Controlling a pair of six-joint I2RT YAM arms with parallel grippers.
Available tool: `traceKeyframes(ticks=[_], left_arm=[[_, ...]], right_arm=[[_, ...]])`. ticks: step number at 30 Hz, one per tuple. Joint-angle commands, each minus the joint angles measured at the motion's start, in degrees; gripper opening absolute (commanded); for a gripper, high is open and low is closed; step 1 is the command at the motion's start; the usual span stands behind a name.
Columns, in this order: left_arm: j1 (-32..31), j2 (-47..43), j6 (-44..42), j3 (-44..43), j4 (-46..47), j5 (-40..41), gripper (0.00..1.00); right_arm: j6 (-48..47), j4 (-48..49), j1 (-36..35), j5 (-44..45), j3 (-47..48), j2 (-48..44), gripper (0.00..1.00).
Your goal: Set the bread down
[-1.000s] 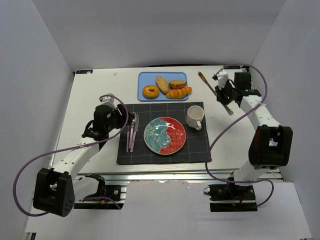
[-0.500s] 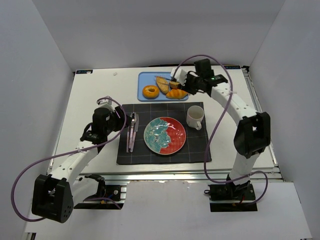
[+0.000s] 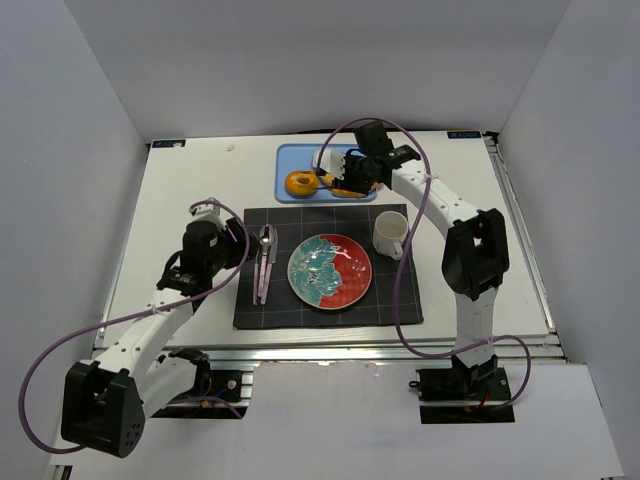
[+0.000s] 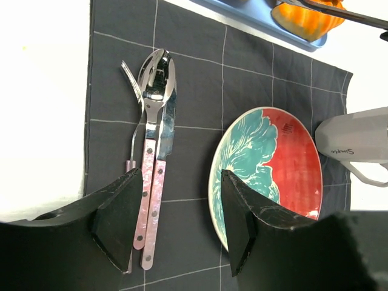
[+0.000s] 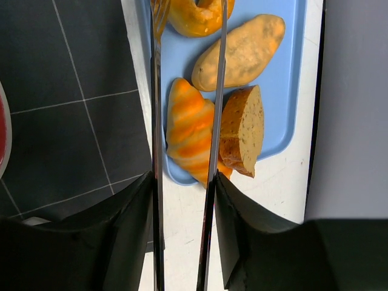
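Blue tray (image 5: 286, 91) holds croissant (image 5: 185, 130) beneath right hand (image 5: 183, 209) gripping tongs (image 5: 156, 151)

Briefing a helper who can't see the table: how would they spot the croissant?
Find the blue tray at the table's far side, beyond the dark placemat. The croissant lies along its placemat-side edge, beside a cut bread end. It alone is ridged with orange-gold stripes, straddled by the tongs.

White table (image 3: 190, 180), dark placemat (image 3: 400, 300), blue tray (image 3: 295, 157)
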State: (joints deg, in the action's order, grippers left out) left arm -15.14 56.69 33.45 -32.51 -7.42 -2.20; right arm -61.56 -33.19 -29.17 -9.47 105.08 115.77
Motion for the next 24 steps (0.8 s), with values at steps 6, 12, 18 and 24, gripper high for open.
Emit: traceKeyframes(ticks=[6, 12, 18, 24], left_arm=[[-0.07, -1.05, -0.75, 0.17, -1.02, 1.23, 0.64], [-0.07, -0.70, -1.02, -0.36, -1.19, 1.32, 0.64], [-0.07, -1.05, -0.93, -0.18, -1.02, 1.41, 0.64], [-0.07, 0.88, -1.20, -1.67, 0.12, 1.23, 0.64]], right_arm=[[-1.90, -0.65, -2.03, 1.21, 3.38, 1.48, 0.49], [-1.99, -0.91, -2.65, 2.79, 5.48, 4.64, 0.49], [-2.34, -0.56, -2.65, 3.76, 6.19, 6.23, 0.48], [-1.55, -2.58, -2.47, 1.31, 6.98, 4.91, 0.23]])
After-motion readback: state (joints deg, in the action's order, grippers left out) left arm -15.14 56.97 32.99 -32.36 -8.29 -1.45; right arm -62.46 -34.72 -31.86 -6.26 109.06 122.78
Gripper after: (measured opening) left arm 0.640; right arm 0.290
